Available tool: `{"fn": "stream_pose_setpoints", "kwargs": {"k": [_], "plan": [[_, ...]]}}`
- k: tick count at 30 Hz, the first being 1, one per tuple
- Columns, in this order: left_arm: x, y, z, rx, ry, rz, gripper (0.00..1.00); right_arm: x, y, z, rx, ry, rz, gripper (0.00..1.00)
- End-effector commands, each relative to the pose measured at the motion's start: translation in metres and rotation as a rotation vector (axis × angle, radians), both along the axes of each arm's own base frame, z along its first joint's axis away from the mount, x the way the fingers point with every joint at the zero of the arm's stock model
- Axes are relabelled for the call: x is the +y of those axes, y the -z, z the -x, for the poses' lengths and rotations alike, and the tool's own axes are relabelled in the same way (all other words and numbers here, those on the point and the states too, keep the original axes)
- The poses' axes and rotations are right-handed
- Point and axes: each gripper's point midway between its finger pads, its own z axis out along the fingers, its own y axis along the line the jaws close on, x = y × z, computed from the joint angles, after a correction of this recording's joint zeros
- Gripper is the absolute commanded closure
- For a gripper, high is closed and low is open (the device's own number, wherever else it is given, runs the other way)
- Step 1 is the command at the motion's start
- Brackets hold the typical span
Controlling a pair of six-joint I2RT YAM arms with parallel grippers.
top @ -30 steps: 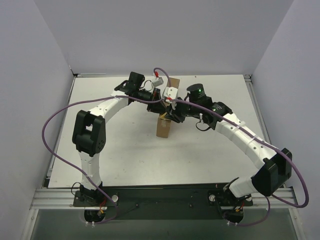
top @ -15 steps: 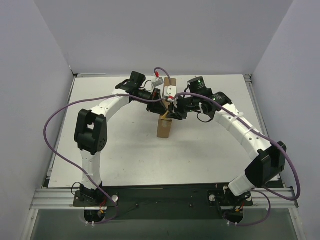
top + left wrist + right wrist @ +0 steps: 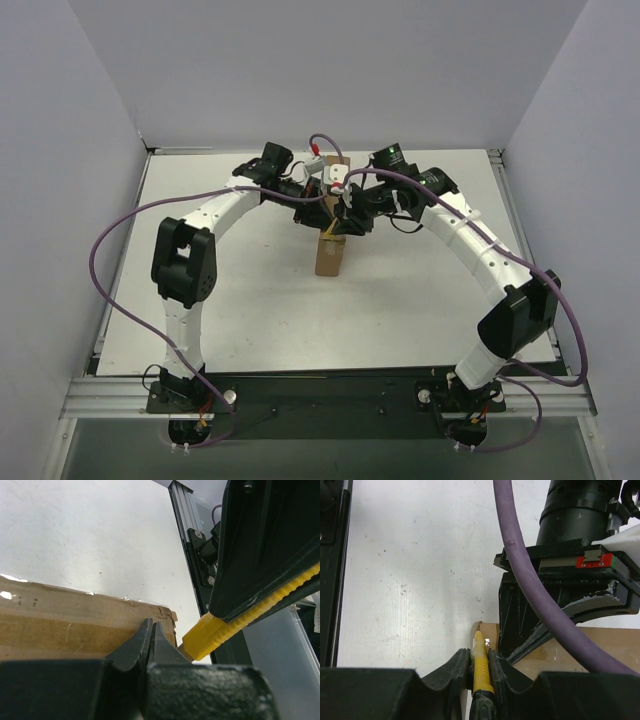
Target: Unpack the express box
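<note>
The express box [image 3: 328, 256] is a tall, narrow brown cardboard mailer standing upright mid-table, its taped top in the lower left of the left wrist view [image 3: 75, 625]. My left gripper [image 3: 320, 212] is shut, its tips [image 3: 151, 625] set against the box top near a torn corner; nothing shows between the jaws. My right gripper [image 3: 341, 222] is shut on a yellow utility knife [image 3: 481, 665]. The knife tip sits at the box's corner edge [image 3: 492, 630], right beside the left gripper's fingers [image 3: 520, 620]. The knife also shows in the left wrist view [image 3: 210, 630].
A purple cable [image 3: 530, 570] hangs across the right wrist view. The white table [image 3: 240, 290] lies all round the box, with grey walls on three sides and a metal rail [image 3: 500, 170] at the right edge.
My right arm has swung its forearm back and to the left, and the knife has shifted slightly toward the far end of the box. The left arm has hardly moved.
</note>
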Motion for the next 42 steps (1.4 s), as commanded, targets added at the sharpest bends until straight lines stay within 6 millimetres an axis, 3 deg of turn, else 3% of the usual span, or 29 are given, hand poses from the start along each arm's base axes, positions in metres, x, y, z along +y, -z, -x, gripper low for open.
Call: {"fn": "stream_pose_setpoints", "kwargs": {"k": [1, 6, 10, 20, 33, 35, 36, 39, 40, 42], "plan": [[0.029, 0.121, 0.006, 0.138, -0.077, -0.366, 1.00, -0.048, 0.026, 0.008, 0.126, 0.099, 0.177, 1.00], [0.030, 0.125, 0.005, 0.137, -0.064, -0.369, 1.00, -0.050, 0.021, 0.013, 0.133, 0.104, 0.171, 1.00], [0.031, 0.126, 0.008, 0.125, -0.046, -0.367, 1.00, -0.058, 0.029, 0.020, 0.143, 0.084, 0.176, 1.00], [0.034, 0.134, 0.017, 0.127, 0.009, -0.375, 1.00, -0.068, 0.025, 0.007, 0.083, 0.052, 0.158, 1.00], [0.033, 0.133, 0.013, 0.116, 0.014, -0.378, 1.00, -0.068, 0.024, 0.012, 0.063, 0.006, 0.145, 1.00], [0.024, 0.111, 0.002, 0.081, -0.021, -0.325, 0.99, -0.062, 0.025, 0.017, 0.073, -0.007, 0.142, 1.00], [0.021, 0.100, -0.004, 0.065, -0.041, -0.300, 0.92, -0.059, 0.025, 0.018, 0.079, -0.011, 0.137, 1.00], [0.009, 0.039, -0.036, -0.030, -0.139, -0.180, 0.77, -0.049, 0.028, 0.024, 0.108, -0.023, 0.133, 1.00], [0.016, 0.009, -0.047, -0.003, -0.217, -0.149, 0.74, -0.047, 0.028, 0.023, 0.114, -0.020, 0.130, 1.00], [0.022, -0.027, -0.087, -0.119, -0.360, -0.060, 0.67, -0.038, 0.026, 0.024, 0.120, -0.020, 0.117, 1.00]]}}
